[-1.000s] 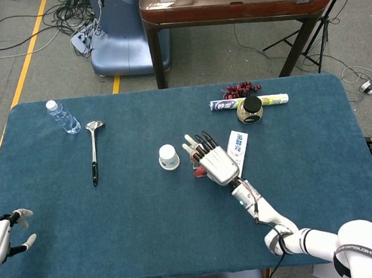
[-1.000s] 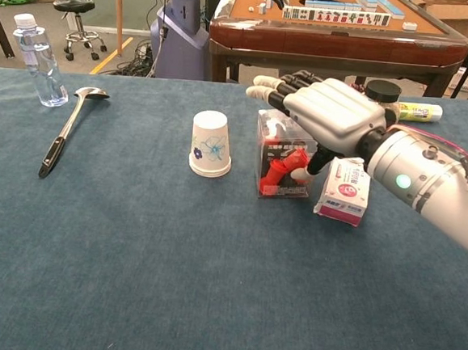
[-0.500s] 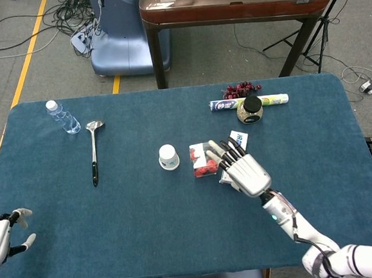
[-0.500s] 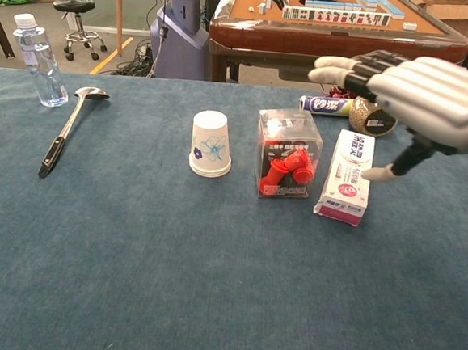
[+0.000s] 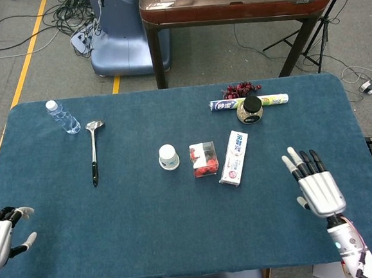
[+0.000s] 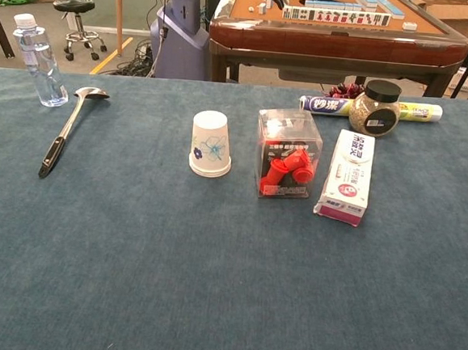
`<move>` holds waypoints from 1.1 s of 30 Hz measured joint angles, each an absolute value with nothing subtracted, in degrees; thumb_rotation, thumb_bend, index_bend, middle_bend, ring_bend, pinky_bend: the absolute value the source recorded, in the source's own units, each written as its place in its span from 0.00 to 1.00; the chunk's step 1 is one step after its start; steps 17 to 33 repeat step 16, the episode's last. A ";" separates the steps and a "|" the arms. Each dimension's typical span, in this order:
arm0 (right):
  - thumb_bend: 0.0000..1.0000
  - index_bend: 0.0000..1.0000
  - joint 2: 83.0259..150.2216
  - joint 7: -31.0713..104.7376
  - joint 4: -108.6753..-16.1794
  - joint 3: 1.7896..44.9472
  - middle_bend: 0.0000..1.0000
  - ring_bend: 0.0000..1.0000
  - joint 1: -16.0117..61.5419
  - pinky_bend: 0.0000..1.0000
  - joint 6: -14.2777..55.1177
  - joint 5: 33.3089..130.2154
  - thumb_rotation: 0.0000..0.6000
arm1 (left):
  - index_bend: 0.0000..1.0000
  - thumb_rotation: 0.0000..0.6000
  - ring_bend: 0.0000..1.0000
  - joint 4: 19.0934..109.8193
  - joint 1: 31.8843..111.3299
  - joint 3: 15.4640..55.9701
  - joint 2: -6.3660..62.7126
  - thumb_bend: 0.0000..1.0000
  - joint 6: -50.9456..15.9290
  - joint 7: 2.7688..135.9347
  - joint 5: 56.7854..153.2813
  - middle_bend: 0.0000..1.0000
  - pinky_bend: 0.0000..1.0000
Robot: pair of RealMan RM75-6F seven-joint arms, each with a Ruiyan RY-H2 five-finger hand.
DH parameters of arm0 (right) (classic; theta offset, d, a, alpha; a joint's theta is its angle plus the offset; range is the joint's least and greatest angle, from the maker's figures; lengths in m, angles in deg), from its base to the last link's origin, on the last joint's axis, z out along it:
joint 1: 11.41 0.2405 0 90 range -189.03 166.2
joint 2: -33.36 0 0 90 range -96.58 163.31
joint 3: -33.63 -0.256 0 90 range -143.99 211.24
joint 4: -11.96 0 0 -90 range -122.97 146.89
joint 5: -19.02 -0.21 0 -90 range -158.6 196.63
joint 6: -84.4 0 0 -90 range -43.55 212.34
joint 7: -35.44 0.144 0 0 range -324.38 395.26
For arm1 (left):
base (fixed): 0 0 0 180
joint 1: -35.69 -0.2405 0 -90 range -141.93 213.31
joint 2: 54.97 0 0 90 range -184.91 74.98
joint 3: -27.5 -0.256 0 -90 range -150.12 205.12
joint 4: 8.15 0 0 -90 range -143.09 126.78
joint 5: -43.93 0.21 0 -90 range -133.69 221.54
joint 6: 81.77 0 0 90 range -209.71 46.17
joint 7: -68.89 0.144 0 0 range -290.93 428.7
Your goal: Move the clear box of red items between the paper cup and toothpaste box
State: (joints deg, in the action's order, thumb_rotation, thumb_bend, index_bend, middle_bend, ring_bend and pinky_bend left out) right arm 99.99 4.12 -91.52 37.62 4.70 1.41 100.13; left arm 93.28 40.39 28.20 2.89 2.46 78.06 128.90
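The clear box (image 6: 287, 153) of red items stands upright on the blue table (image 5: 114, 209), between the inverted paper cup (image 6: 210, 144) on its left and the toothpaste box (image 6: 347, 177) on its right, near both but touching neither. By that layout, the placement looks done.

The box appears to be thin, rigid clear plastic: probably light, smooth-sided and a little slippery, with loose red pieces inside that would likely shift if tipped. A hold across two opposite side walls, kept level, would suit it best; hard squeezing could flex or crack the walls.

The right hand (image 5: 320, 186) hovers over the table's right side, well apart from the box, fingers extended and spread, holding nothing. The left hand (image 5: 3, 233) sits at the near left corner, empty, its fingers loosely curled yet apart.

A second ago the right hand covered the box from above, fingers around it beside the toothpaste box. Half a second ago it had let go and risen over the toothpaste box. Now it has pulled back toward the robot and is gone from the chest view. The box, cup and toothpaste box have not shifted since release, and the left hand has barely moved.
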 measured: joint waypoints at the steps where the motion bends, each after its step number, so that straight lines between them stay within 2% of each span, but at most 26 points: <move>1: 0.00 0.05 99.67 5.10 -91.41 37.87 0.01 0.00 3.66 0.00 0.08 100.52 1.00 | 0.36 1.00 0.26 93.43 40.25 28.24 2.90 0.26 2.85 78.23 129.21 0.42 0.36; 7: 0.00 0.05 99.18 11.82 -89.41 38.29 0.02 0.00 -1.31 0.00 -7.14 104.19 1.00 | 0.37 1.00 0.26 94.19 39.94 28.38 2.67 0.26 3.21 78.30 129.13 0.41 0.36; 16: 0.00 0.06 98.52 18.22 -86.37 37.42 0.03 0.00 -5.72 0.00 -12.56 108.84 1.00 | 0.37 1.00 0.27 93.73 40.87 28.46 3.53 0.26 1.13 78.37 128.64 0.41 0.39; 33: 0.00 0.06 98.52 18.22 -86.37 37.42 0.03 0.00 -5.72 0.00 -12.56 108.84 1.00 | 0.37 1.00 0.27 93.73 40.87 28.46 3.53 0.26 1.13 78.37 128.64 0.41 0.39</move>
